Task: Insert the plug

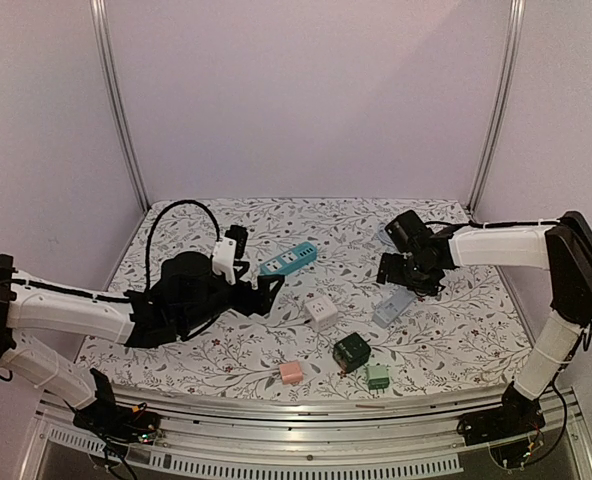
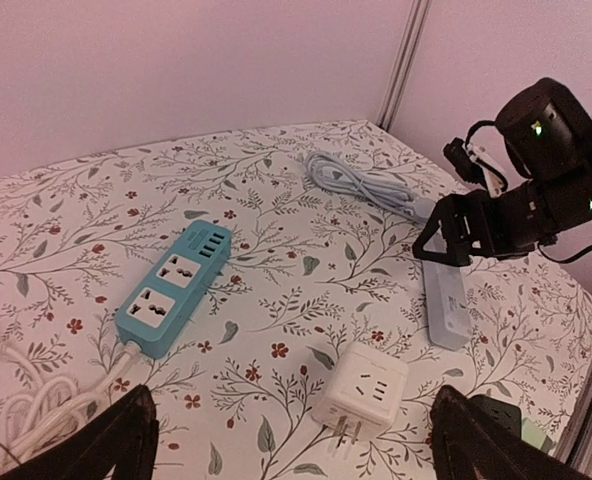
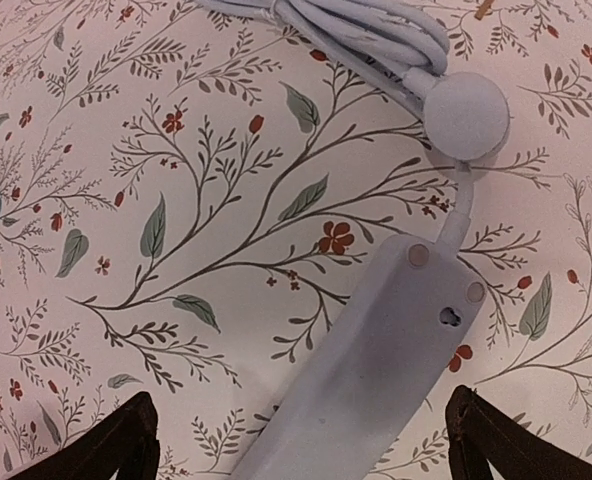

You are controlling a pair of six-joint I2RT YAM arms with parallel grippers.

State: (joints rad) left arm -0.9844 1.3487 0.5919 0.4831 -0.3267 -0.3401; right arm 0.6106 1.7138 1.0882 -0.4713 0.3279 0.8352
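Now, both tools spread wide, holding nothing. Our left tool hovers near blue socket strip, sockets up on bench. White cube plug lies near it, prongs exposed. Our right tool hangs over grey strip, face down. We judge: grip cube by flat sides, square prongs to socket, press straight, brace strip with other tool.

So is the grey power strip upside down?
Yes, upside down: the grey power strip shows screw holes and a hanging slot, no sockets.
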